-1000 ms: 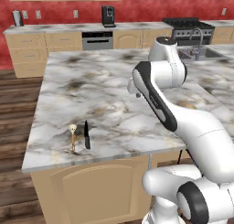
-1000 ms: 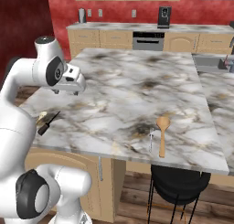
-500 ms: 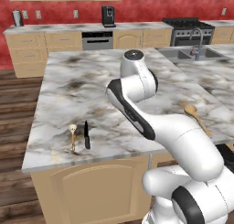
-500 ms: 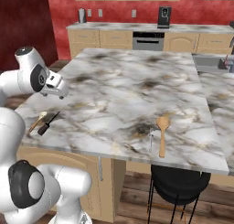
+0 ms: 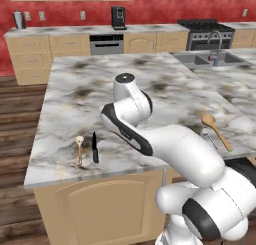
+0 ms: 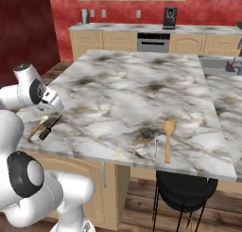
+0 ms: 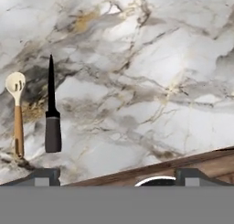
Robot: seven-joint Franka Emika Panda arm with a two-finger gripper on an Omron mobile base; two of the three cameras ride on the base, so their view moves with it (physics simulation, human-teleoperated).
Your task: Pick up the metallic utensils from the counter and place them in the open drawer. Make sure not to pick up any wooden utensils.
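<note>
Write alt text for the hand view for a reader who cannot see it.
A black-handled knife lies flat on the marble counter, blade pointing up the frame, close beside a wooden-handled spoon with a pale round head. The open gripper's dark fingertips rise at the bottom edge.

Black knife (image 7: 51, 113), tan-handled spoon (image 7: 17, 113), grey-veined white counter (image 7: 151, 81).

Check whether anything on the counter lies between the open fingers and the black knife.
Nothing visible does. Bare marble counter separates the fingers from the black knife; the wooden spoon lies beside it, on its left side, apart.
</note>
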